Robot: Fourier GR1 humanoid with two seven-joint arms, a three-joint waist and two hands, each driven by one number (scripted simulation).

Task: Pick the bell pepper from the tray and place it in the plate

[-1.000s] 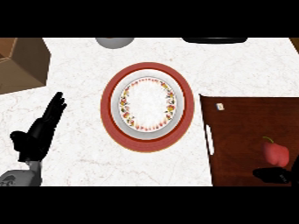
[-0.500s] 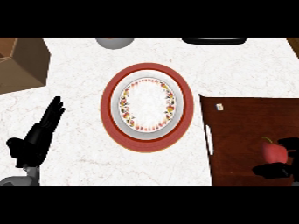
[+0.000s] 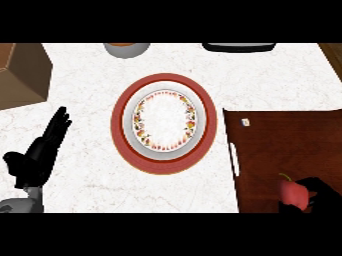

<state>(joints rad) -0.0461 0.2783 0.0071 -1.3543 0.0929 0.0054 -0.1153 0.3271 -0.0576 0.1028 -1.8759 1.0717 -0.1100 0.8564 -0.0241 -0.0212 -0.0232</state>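
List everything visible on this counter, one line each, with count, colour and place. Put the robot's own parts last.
counter: one, white marbled, fills most of the view
plate: one, white centre with a patterned ring and a red rim, middle of the counter
tray: one, dark brown, right side, beside the plate
bell pepper: one, red with a green stem, near edge of the tray
small tag: one, white, far left corner of the tray
wooden box: one, brown, far left, partly cut off
bowl: one, grey, far edge, partly cut off
dark dish: one, black, far edge, partly cut off
left hand: one, black, open, resting at lower left
right hand: one, black, curled at the bell pepper, lower right
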